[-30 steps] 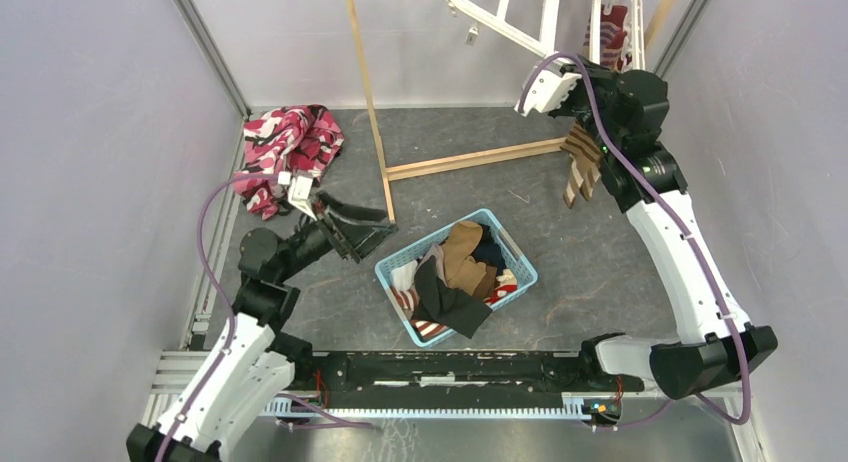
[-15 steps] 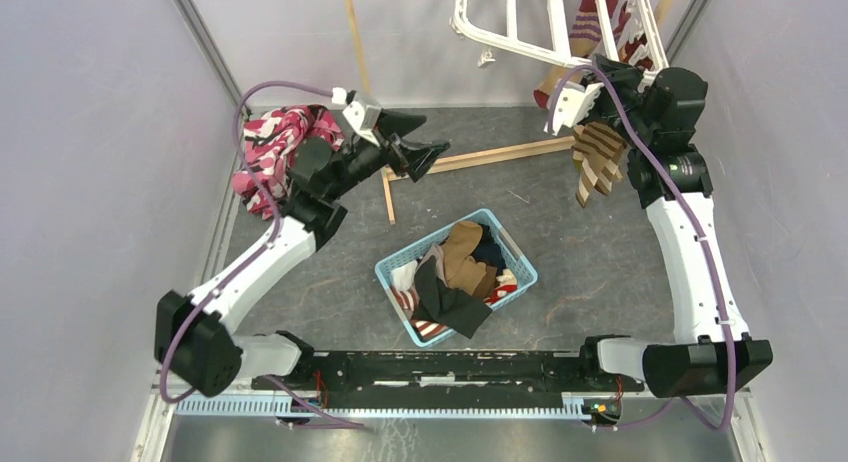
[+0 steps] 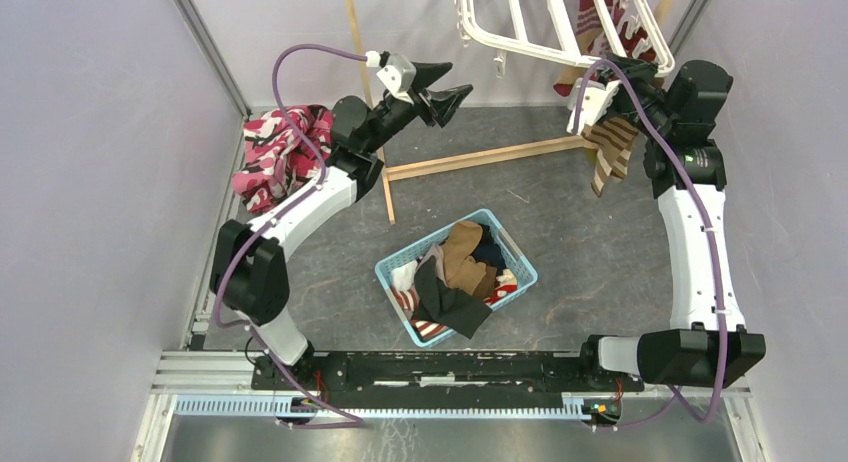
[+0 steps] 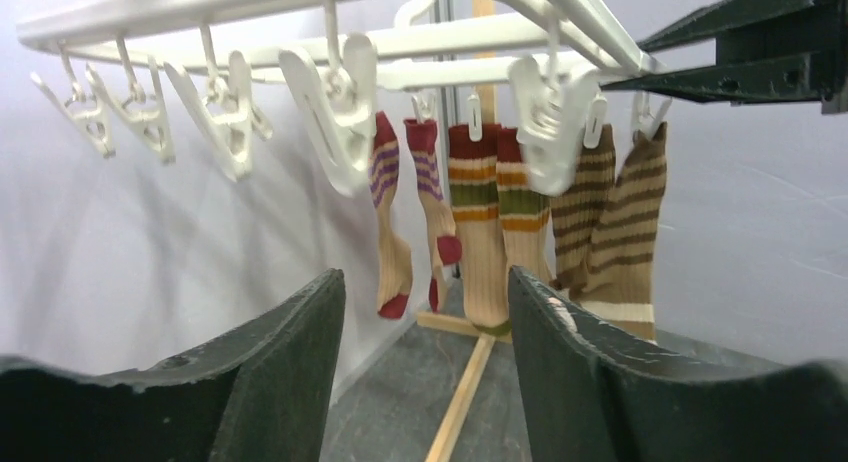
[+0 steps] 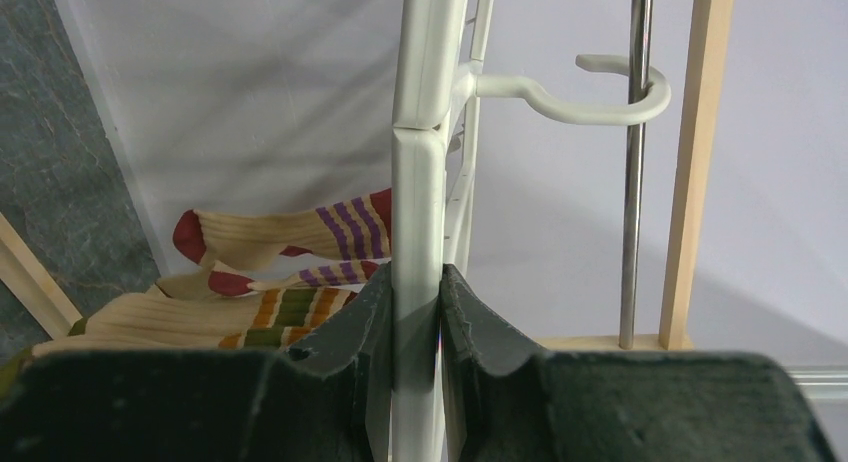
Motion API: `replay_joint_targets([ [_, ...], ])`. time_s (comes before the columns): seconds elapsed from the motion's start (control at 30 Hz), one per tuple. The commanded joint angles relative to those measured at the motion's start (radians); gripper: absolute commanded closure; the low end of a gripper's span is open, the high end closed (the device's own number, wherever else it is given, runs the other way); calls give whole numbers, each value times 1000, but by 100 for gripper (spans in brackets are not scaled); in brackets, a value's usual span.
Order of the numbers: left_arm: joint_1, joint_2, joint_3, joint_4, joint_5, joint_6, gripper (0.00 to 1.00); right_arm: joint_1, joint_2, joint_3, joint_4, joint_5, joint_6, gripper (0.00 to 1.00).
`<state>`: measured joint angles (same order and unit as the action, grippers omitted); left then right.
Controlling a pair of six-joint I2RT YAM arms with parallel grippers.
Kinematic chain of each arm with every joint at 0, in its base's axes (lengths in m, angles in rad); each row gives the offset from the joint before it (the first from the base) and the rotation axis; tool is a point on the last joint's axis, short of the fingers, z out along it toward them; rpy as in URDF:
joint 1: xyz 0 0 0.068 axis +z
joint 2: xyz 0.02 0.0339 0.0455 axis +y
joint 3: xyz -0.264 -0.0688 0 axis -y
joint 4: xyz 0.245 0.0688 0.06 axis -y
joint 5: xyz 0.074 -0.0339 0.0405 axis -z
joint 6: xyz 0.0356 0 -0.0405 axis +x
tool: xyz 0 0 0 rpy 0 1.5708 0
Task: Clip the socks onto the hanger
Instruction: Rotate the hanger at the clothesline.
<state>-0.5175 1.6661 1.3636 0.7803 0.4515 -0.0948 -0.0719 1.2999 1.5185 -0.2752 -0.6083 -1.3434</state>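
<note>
Layout of the desk
The hanger (image 3: 520, 42) hangs over the far right corner, socks (image 4: 480, 232) clipped beneath; a cloth (image 3: 285, 152) lies far left, a frame stand (image 3: 470, 159) between, a basket (image 3: 384, 272) mid-desk.

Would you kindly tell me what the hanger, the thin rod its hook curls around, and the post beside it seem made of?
The hanger looks like smooth white moulded plastic, given its faint gloss and joint seam. The rod is probably metal: thin, grey, with a sheen. The post looks like pale bare wood, matte and tan.
</note>
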Motion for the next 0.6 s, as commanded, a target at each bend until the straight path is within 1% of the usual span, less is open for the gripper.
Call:
replay_joint_targets([
  [0.0,-3,62,131,117,25,21,36,-20,13,35,-30,-75,17,80],
  [0.07,-3,89,179,102,14,10,37,-24,15,38,-29,-86,19,80],
  [0.2,-3,128,232,95,-17,2,37,-30,14,40,-29,-100,22,81],
  [0.47,-6,184,320,112,68,-66,42,-41,22,52,-29,-115,30,80],
  [0.57,-10,201,349,92,64,-71,44,-43,26,54,-29,-123,35,81],
])
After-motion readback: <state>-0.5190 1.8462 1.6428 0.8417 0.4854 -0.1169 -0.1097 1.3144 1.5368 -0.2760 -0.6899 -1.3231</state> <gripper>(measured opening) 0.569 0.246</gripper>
